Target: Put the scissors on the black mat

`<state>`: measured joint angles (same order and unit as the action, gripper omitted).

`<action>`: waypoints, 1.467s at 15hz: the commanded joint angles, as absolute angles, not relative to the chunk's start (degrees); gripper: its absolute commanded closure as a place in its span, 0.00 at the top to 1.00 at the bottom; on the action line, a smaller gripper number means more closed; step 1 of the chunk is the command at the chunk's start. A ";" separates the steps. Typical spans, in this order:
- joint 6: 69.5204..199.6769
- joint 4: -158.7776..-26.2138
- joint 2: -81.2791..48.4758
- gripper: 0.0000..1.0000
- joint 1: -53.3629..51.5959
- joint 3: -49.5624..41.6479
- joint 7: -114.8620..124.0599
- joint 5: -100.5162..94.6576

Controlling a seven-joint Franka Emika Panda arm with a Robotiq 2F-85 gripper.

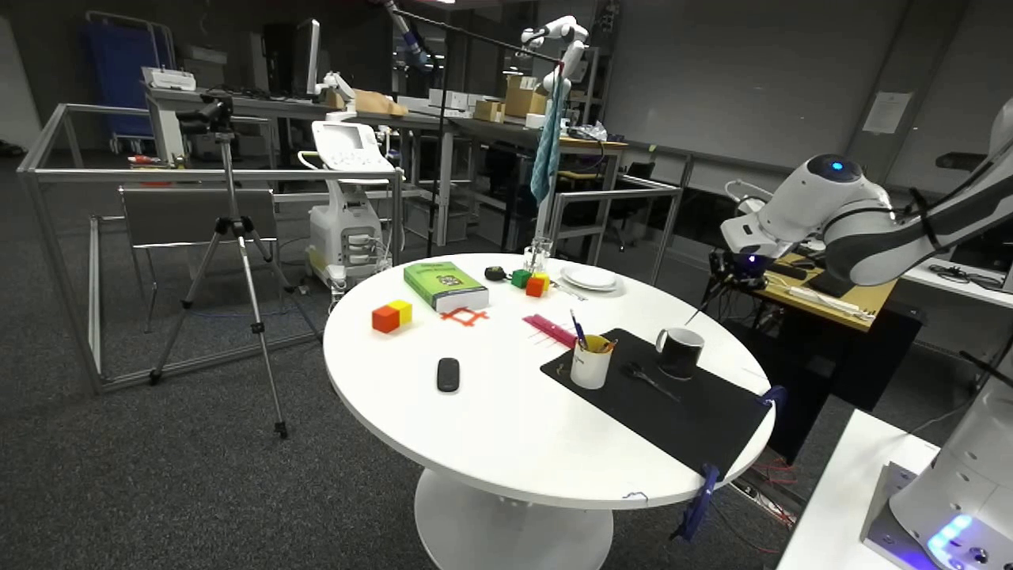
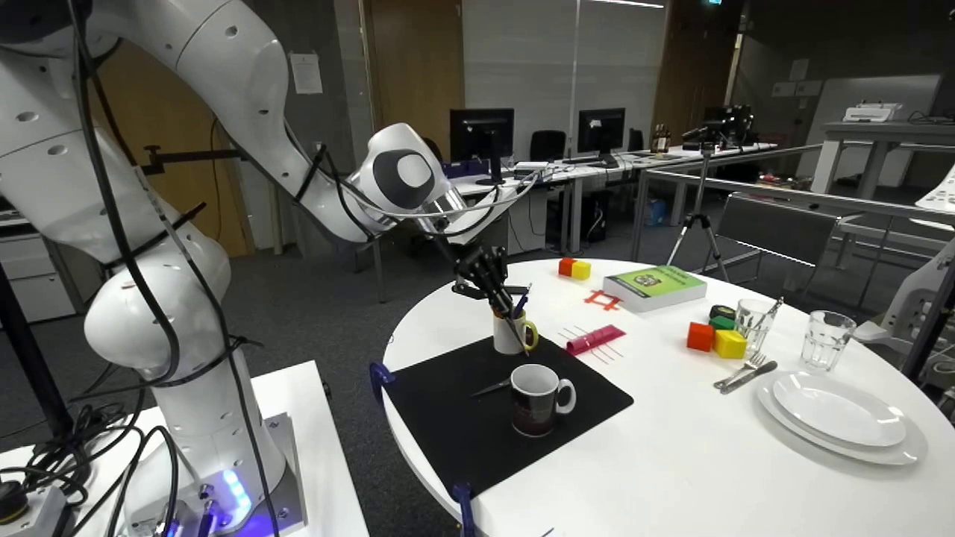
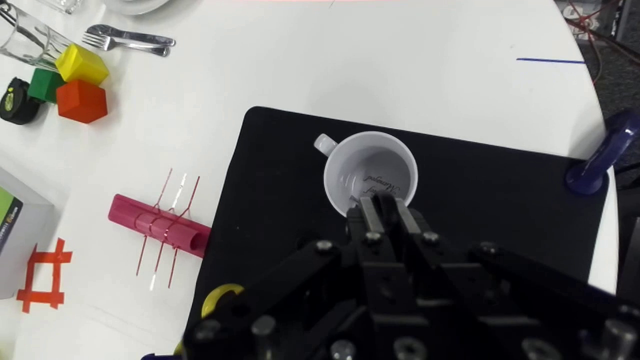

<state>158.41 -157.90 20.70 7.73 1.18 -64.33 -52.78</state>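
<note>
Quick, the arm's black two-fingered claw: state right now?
Black two-fingered claw: looks closed on a thin, dark, stick-like object; what that is, or its material, can't be told.

I see my round white bench carrying the black mat, a thick green book, five coloured cubes, a tape measure, two drinking glasses, stacked plates, a fork and a knife

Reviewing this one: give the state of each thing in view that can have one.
End effector: in mid-air, jaws close together, grip unclear
Black mat: lying flat
Scissors: apparently those lying on the mat, open or closed unclear
Dark mug: upright, seemingly empty
Pen cup: upright, filled
Book: closed, flat
Glasses: both upright
Plates: stacked
</note>
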 commanded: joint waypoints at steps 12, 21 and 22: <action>165.57 -156.64 14.57 0.02 10.17 7.49 -25.24 -86.07; 164.10 -157.67 14.07 0.09 4.64 5.13 -16.82 -92.95; 164.13 -157.66 13.75 0.09 4.66 5.14 -16.81 -92.94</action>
